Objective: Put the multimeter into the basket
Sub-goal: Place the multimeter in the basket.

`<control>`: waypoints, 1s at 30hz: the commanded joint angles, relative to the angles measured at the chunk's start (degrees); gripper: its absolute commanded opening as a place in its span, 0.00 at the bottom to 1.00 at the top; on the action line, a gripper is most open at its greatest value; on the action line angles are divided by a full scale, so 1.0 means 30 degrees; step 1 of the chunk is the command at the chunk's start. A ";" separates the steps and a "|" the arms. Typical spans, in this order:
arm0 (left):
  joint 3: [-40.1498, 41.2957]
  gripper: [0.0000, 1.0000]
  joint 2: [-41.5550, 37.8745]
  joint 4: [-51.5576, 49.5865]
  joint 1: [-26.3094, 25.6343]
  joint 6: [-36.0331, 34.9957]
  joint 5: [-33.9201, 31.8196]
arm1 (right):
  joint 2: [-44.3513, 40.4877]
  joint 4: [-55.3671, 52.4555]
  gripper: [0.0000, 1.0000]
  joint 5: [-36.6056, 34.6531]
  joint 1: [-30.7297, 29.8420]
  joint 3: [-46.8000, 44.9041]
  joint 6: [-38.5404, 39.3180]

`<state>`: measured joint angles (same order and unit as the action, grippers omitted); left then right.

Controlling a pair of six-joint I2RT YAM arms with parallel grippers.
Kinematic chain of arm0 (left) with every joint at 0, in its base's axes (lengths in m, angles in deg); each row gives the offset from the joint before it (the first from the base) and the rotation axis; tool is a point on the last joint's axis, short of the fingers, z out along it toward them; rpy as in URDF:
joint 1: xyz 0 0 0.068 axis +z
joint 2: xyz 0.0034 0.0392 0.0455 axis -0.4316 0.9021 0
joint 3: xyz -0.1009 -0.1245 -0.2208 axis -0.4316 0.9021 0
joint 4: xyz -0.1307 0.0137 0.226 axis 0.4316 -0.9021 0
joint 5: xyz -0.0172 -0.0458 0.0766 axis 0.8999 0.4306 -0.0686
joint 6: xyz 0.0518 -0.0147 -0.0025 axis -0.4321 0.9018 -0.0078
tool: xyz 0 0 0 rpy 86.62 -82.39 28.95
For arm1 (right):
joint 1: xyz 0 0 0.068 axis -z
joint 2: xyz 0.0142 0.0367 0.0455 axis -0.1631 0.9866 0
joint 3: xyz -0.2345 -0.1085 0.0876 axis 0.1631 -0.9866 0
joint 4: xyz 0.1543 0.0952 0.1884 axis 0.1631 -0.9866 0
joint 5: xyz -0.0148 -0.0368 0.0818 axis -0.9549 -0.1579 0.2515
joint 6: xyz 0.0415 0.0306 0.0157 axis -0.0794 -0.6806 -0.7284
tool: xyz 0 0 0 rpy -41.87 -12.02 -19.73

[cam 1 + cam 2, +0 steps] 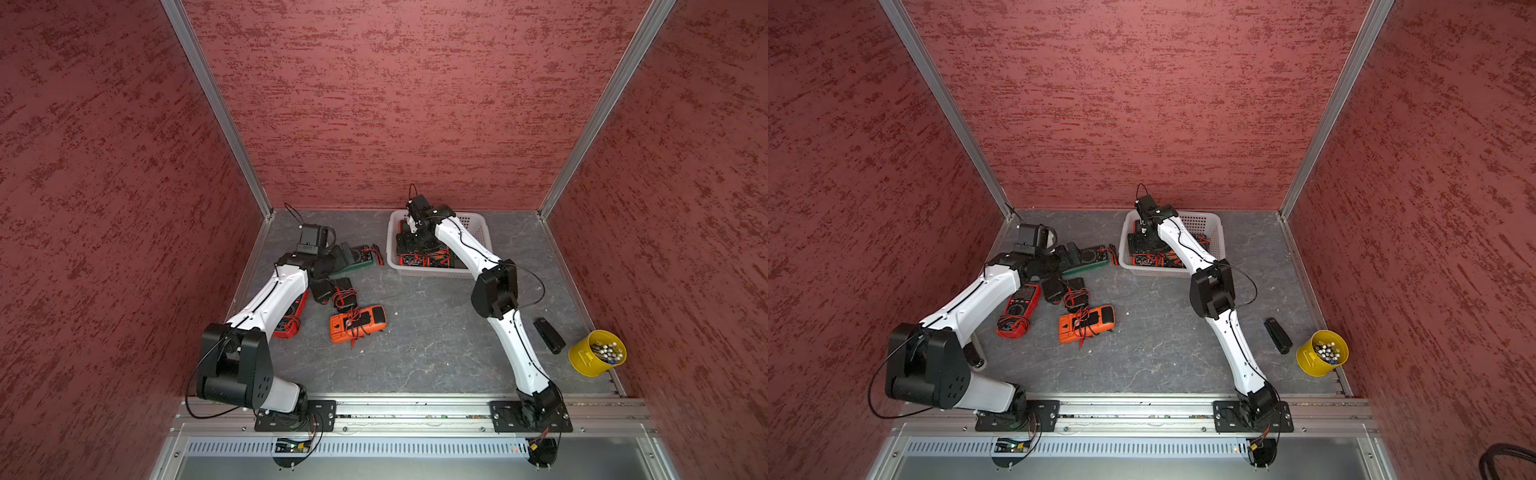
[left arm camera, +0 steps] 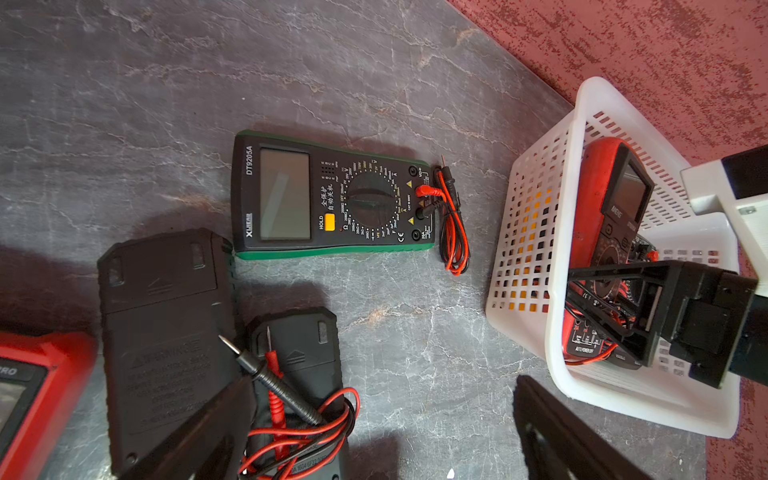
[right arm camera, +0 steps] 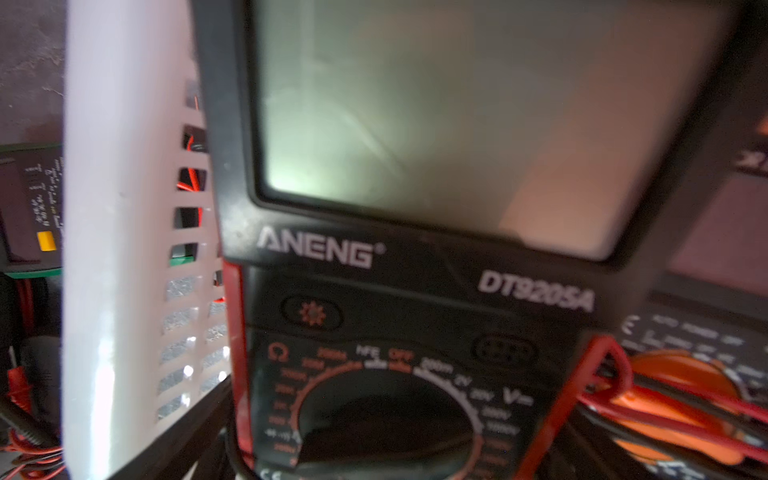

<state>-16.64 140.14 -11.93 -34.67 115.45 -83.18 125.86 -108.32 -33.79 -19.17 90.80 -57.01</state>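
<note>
The white basket point(image 1: 478, 224) stands at the back right and holds several multimeters. My right gripper point(image 1: 411, 243) reaches down into it. Its jaws are open on either side of a red-and-black multimeter point(image 3: 415, 291) that leans against the basket wall point(image 2: 532, 232). My left gripper point(image 2: 384, 380) is open and empty, raised over the multimeters on the table. A small black multimeter point(image 2: 299, 357) lies face down beside it with leads coiled on top. Ahead of it a green multimeter point(image 2: 332, 195) lies face up. An orange multimeter point(image 1: 357, 324) and a red multimeter point(image 1: 1017, 309) lie nearer the front.
A larger black multimeter point(image 2: 162, 332) lies face down next to the small one. A yellow cup point(image 1: 597, 353) of pens and a flat black object point(image 1: 549, 335) sit at the right front. Red walls close in the table on three sides.
</note>
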 commanded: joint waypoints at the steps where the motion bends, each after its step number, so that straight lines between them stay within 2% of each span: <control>1: -0.0378 1.00 0.0114 0.0205 0.0046 -0.0150 0.0122 | -0.0032 0.0333 0.99 0.1108 -0.0409 0.0463 -0.0616; 13: -0.0440 1.00 0.0064 0.0144 -0.0012 -0.0179 0.0217 | -0.1183 0.0304 0.99 0.1201 -0.0442 0.0508 -0.1107; 23: -0.1160 1.00 0.0534 0.0467 -0.0047 0.0143 0.1033 | -0.2031 -0.0030 0.99 -0.0444 -0.0673 0.0481 -0.1319; 30: -0.2273 0.98 0.1712 0.1820 -0.1240 -0.0101 0.2164 | -0.1901 0.0419 0.99 0.0287 -0.0677 0.0479 -0.1999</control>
<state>-21.17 143.22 -9.48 -37.01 115.42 -79.55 123.65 -108.08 -34.27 -20.63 90.78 -61.88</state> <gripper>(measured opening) 0.982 0.992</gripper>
